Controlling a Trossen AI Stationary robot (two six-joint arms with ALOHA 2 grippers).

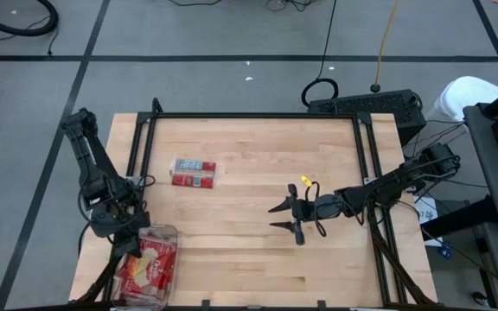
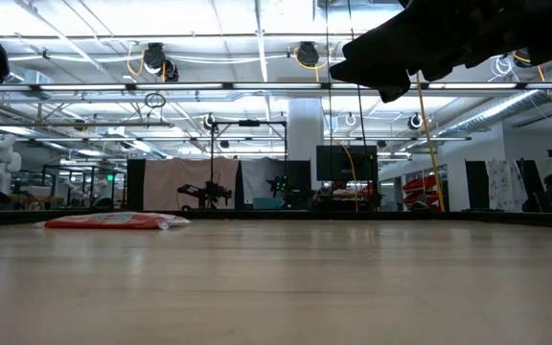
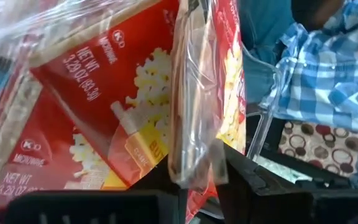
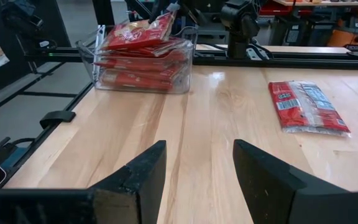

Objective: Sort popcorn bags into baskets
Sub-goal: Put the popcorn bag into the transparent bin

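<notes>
The see-through bin (image 1: 171, 235) sits at the table's near left corner and holds several red popcorn packets (image 4: 143, 65). My left gripper (image 1: 130, 242) hangs over the bin, shut on one more red packet (image 3: 194, 93), which also shows as the tilted top packet (image 4: 138, 31) in the right wrist view. Another packet (image 1: 194, 172) lies flat on the wood, label side up, left of the table's middle; it is also seen as a packet (image 4: 306, 106) ahead of my right gripper. My right gripper (image 1: 277, 218) is open and empty, above the table right of centre, pointing left. My left gripper pinches the packet by its upper edge (image 3: 191, 163) between the two fingers, coming from above and pointing down into the bin. The packet shows edge-on in the wrist view. It sits tilted, its raised end (image 4: 166, 18) at the fingers and its lower end (image 4: 110, 45) on the stack.
Bare wood lies between my right gripper and the lone packet. Black frame rails (image 1: 249, 116) edge the table. A keyboard (image 1: 366, 105) and cables lie beyond the far right corner. Blue checked cloth (image 3: 328, 68) shows past the bin's wall.
</notes>
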